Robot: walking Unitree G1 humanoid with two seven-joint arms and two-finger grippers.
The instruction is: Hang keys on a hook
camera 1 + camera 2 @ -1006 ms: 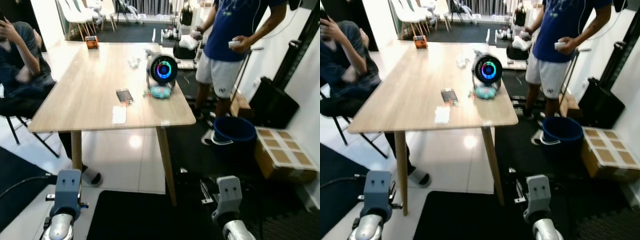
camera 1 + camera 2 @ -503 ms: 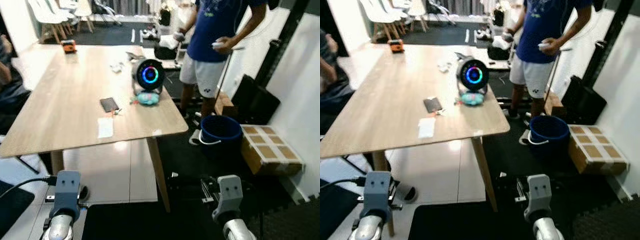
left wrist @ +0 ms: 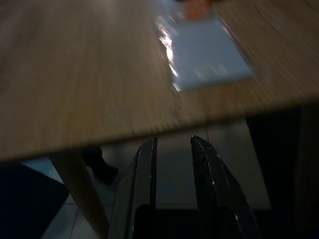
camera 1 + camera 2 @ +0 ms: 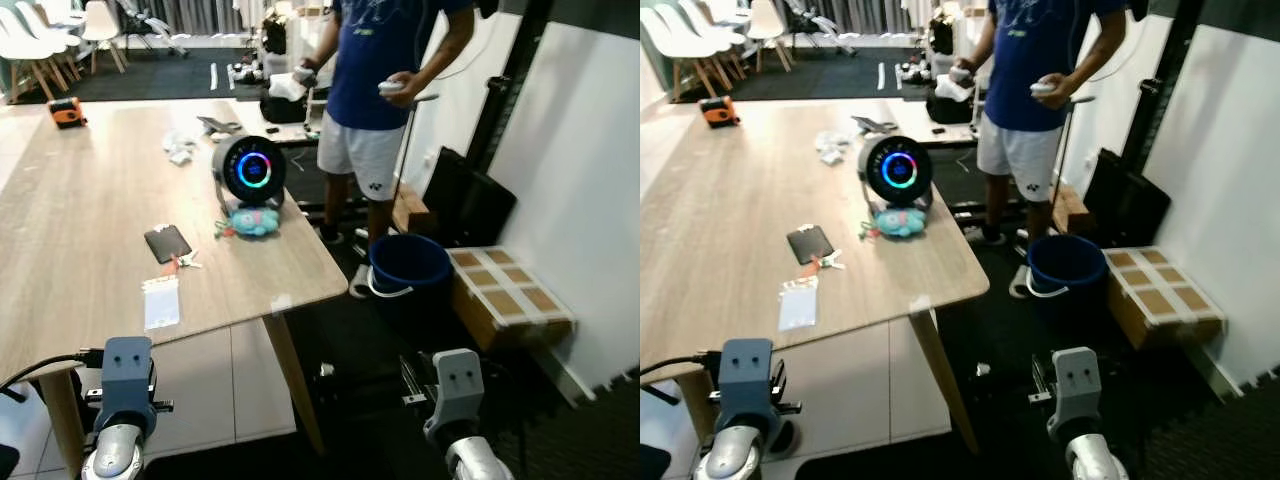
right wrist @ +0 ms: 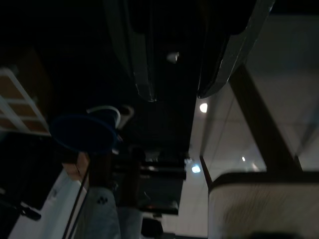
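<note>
Keys (image 4: 186, 261) lie mid-counter (image 4: 90, 210), beside the black phone (image 4: 167, 243). Likely light, loose, jingly; best pinched at the ring. Both end effectors low, near edge: left end effector (image 3: 172, 144) narrowly parted, empty; right end effector (image 5: 177, 92) parted, empty.

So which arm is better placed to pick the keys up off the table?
Probably left: the keys lie on the robot's left side, and the left pincer already hangs near that table edge.

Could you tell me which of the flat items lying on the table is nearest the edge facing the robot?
The pale clear-sleeved card lies nearest that edge of the table. The dark phone sits farther in, with the keys between them.
</note>
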